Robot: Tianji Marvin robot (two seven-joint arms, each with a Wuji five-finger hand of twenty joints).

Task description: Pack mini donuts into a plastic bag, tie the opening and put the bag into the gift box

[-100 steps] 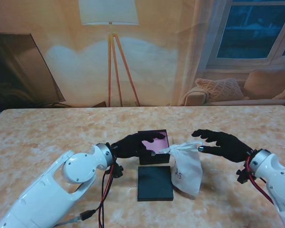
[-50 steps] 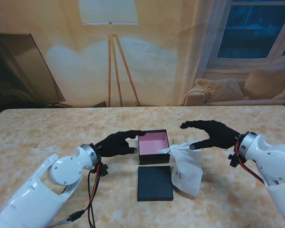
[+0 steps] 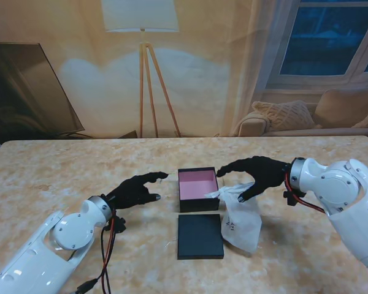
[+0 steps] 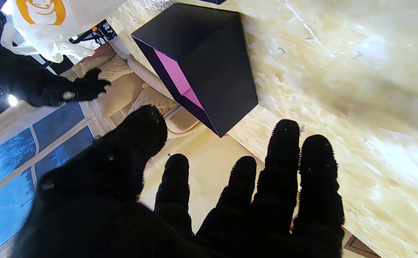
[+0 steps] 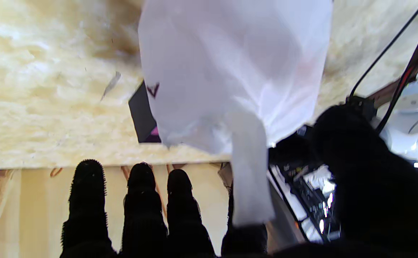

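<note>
The black gift box (image 3: 197,188) (image 4: 202,61) stands uncovered, its pink inside showing. Just right of it rests the white plastic bag (image 3: 240,217) (image 5: 230,71), its neck tied, leaning toward the box. My right hand (image 3: 251,174) (image 5: 180,215) hovers over the bag's knotted top, fingers stretched out and thumb low beside the neck. A loose tail of the bag lies against one fingertip, and I see no closed grip. My left hand (image 3: 138,188) (image 4: 194,200) is open, fingers spread, a short way left of the box and apart from it. The donuts are hidden inside the bag.
The flat black lid (image 3: 200,236) lies nearer to me than the box, touching the bag's lower left side. The marbled table (image 3: 80,165) stretches wide on both sides. A lamp, a sofa and a window are beyond the far edge.
My left hand has drawn back from the box toward the left and nearer to me. My right hand has slid left over the bag's top. Box, lid and bag have stayed put.
</note>
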